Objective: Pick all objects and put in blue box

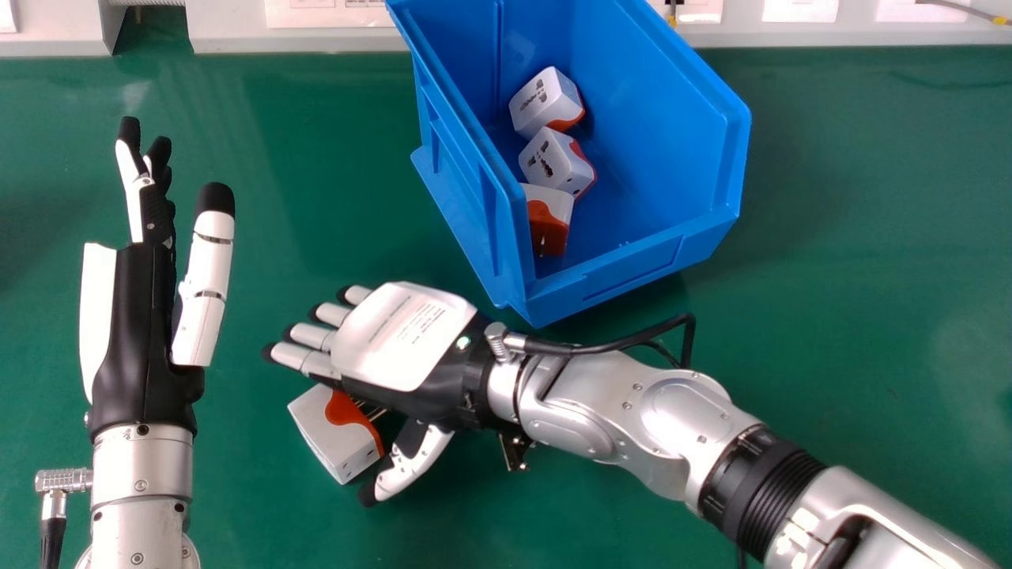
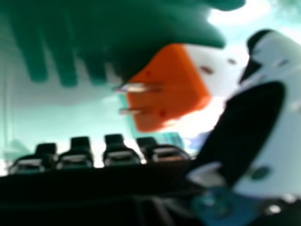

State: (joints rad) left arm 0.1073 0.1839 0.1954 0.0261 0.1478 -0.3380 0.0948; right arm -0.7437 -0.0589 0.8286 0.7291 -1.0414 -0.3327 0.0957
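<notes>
Nearby, a white and orange adapter (image 1: 328,438) lies on the green table (image 1: 862,332), partly beneath the right hand (image 1: 403,336), its straight fingers and thumb apart. Farther off, three more adapters (image 1: 557,162) sit inside the blue box (image 1: 624,284). At left, the left hand (image 1: 142,332) is open.

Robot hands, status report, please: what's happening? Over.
Right robot hand open, partly over white-and-orange plug adapter. Left robot hand open, empty. No obstacle seen around adapter.
</notes>
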